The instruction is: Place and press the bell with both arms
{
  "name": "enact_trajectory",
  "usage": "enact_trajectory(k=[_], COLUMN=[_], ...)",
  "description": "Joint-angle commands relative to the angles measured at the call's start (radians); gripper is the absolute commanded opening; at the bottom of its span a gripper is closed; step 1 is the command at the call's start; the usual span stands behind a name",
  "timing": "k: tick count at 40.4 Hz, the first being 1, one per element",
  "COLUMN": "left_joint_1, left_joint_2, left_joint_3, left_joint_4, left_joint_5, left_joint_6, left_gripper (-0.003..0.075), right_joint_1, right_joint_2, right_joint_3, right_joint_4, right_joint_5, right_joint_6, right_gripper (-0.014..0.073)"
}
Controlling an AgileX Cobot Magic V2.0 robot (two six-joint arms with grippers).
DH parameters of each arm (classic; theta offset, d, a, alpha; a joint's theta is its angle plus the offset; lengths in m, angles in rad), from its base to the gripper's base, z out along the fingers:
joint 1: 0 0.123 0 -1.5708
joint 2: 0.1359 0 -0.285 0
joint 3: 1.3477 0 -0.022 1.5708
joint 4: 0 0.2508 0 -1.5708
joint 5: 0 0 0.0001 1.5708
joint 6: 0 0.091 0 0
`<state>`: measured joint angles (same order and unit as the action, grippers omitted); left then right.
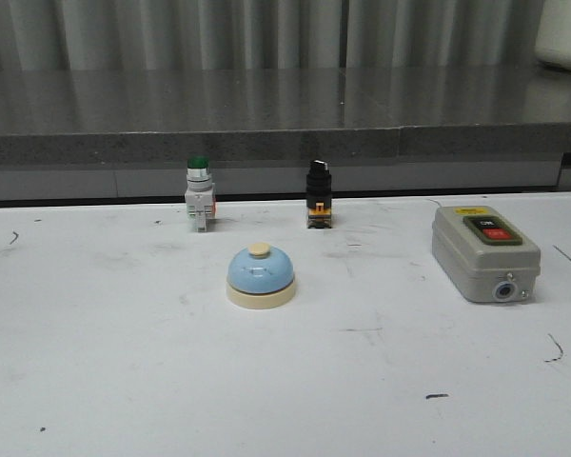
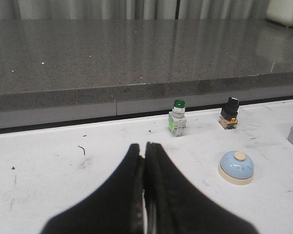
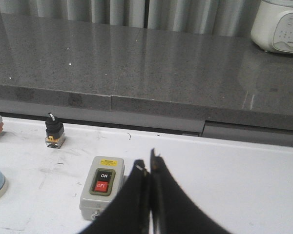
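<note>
Bell upright on scuffed white table — grey stone counter behind; my left gripper and right gripper both pressed together, empty.

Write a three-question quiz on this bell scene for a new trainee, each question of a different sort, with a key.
1. True or false: the bell stands on the white table with neither gripper touching it.
2. Multiple choice: in the front view, what stands at the right of the table? A) green-capped push button B) grey switch box C) black selector switch
3. Fill in: the fingers of the left gripper and the right gripper are pressed ____.

Key: 1 true; 2 B; 3 shut.
</note>
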<state>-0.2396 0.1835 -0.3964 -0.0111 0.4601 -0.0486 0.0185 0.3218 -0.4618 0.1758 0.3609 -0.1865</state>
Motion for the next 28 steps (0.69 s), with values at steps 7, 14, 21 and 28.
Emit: enact_trajectory(k=[7, 14, 21, 28], left_joint_1=[0.003, 0.003, 0.003, 0.003], left_joint_2=[0.009, 0.009, 0.009, 0.009], left_joint_3=[-0.024, -0.024, -0.024, -0.024], left_joint_4=[-0.011, -0.011, -0.011, -0.011], left_joint_5=[-0.073, -0.073, -0.073, -0.073], left_joint_6=[-0.010, -0.010, -0.010, -0.010], left_gripper=[-0.0020, -0.0020, -0.0020, -0.0020], right_joint_1=[0.015, 0.113, 0.285, 0.438], right_joint_2=[0.275, 0.543, 0.793, 1.042], right_joint_3=[-0.104, -0.198, -0.305, -0.452], right_joint_4=[0.028, 0.041, 0.068, 0.092], right_joint_5=[-0.131, -0.209, -0.243, -0.259], right_joint_6=[-0.008, -0.008, -0.008, -0.008], right_gripper=[-0.0059, -0.0059, -0.0059, -0.0059])
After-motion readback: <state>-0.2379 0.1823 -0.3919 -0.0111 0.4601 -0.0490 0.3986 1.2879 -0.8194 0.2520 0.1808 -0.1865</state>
